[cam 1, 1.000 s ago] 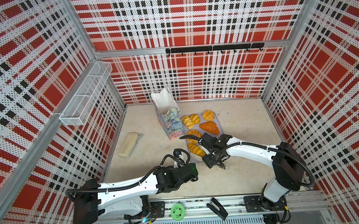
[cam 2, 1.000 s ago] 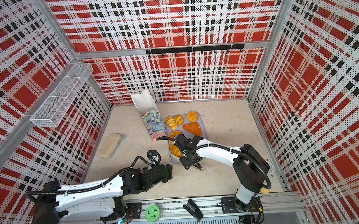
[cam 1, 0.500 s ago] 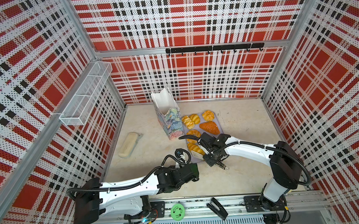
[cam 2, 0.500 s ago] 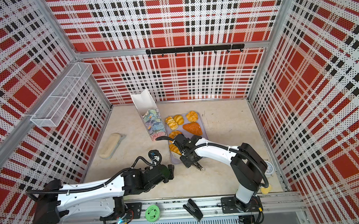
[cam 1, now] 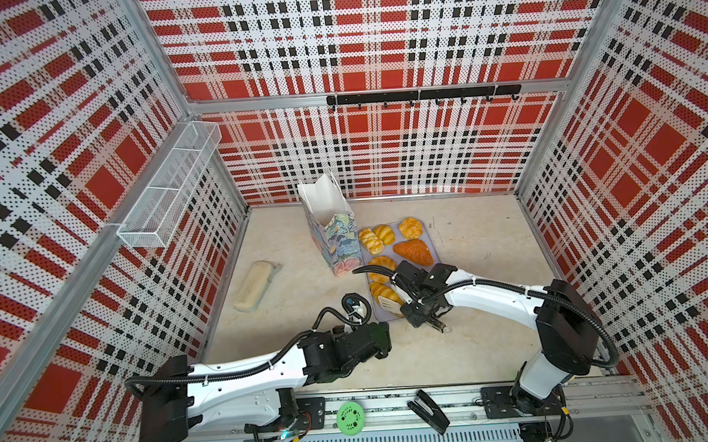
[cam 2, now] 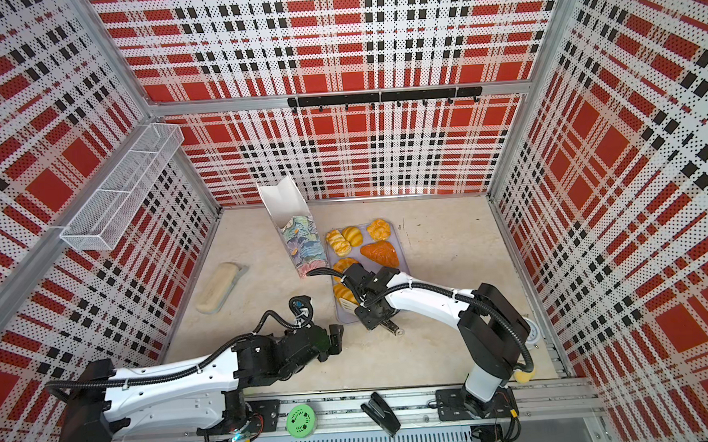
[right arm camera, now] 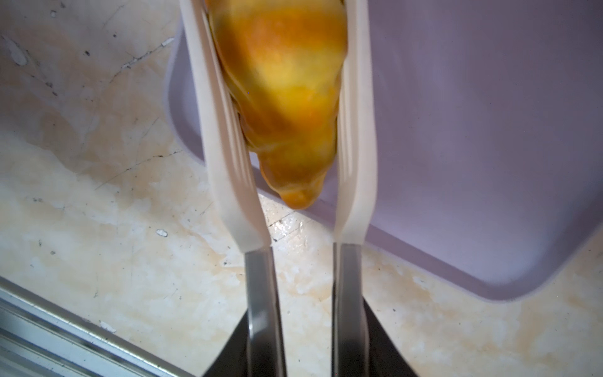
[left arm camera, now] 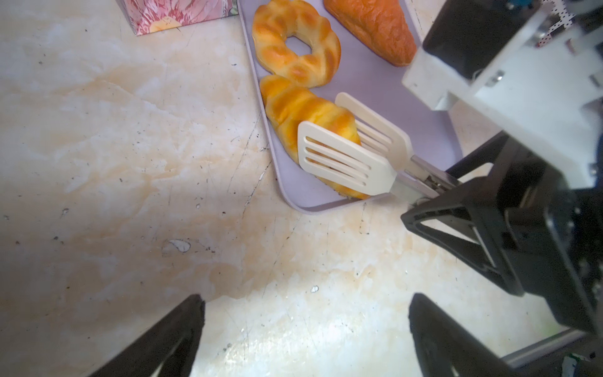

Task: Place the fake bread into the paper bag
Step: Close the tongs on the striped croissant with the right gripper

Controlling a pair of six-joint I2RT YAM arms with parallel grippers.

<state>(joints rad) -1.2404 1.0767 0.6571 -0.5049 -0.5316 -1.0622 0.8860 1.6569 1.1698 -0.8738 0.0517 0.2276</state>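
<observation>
Pastel-printed, the paper bag (cam 1: 331,231) stands just beside the lavender tray (left arm camera: 375,85) carrying the fake bread (cam 1: 376,239). The left gripper (left arm camera: 305,306) hovers over the tabletop (left arm camera: 130,163), jaws spread wide. The right gripper (cam 1: 419,310) squeezes cream tongs (left arm camera: 346,160), clamping one croissant (left arm camera: 303,114) at the tray's near corner.

croissant (left arm camera: 303,111): glossy | tongs (left arm camera: 342,160): matt plastic (steel shanks) | tray (left arm camera: 365,75): smooth plastic

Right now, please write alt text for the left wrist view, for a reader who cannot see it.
Cream slotted tongs grip a golden twisted roll on a lilac tray. A ring doughnut and an orange-brown pastry lie beside it on the tray.
</observation>
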